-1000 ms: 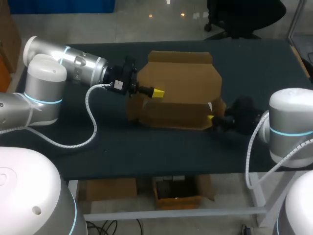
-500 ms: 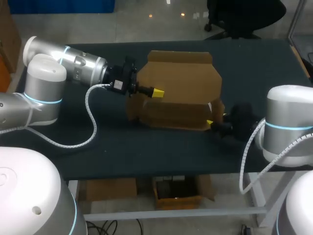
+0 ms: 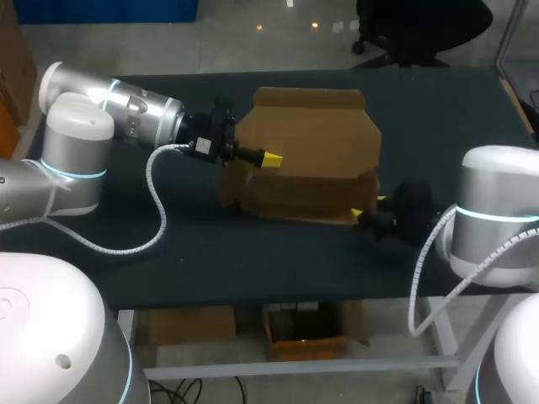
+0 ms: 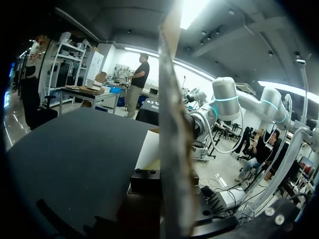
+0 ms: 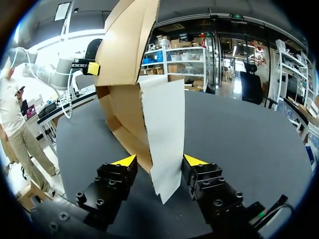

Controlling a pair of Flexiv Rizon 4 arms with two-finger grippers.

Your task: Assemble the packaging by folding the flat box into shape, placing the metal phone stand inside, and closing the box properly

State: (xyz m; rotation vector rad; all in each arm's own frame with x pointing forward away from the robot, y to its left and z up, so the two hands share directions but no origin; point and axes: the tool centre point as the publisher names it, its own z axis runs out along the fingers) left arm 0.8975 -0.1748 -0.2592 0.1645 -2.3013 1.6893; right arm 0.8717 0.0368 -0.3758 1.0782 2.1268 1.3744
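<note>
Sitting near the middle of the dark table (image 3: 253, 244), the brown cardboard box (image 3: 312, 189) is half folded in the head view. Its broad upper panel (image 3: 312, 130) is raised toward 12 o'clock and a lower wall faces 6 o'clock. The left arm (image 3: 126, 114) comes in from 9 o'clock, and the left gripper (image 3: 268, 158) meets the panel on the box's 9 o'clock side, one yellow tip showing on the near face. The right arm (image 3: 497, 210) enters from 4 o'clock. The right gripper (image 3: 369, 206) is at the box's corner at about 4 o'clock, its two yellow tips apart.

From the left wrist, the panel (image 4: 174, 149) is seen edge-on, running from between the gripper's black finger blocks toward its 12 o'clock. The blocks press on it from both sides, so this gripper is clamped on the box. Its yellow tips are mostly hidden. The table (image 4: 75, 159) spreads out at the panel's 9 o'clock.

From the right wrist, the right gripper (image 5: 159, 160) has its fingers spread, with a pale flap (image 5: 164, 129) hanging between them. The flap lies close to the 3 o'clock finger, while a gap separates it from the 9 o'clock finger. The box (image 5: 124, 45) rises ahead from 11 to 12 o'clock, and the left gripper (image 5: 90, 67) shows at the box's 9 o'clock edge.
</note>
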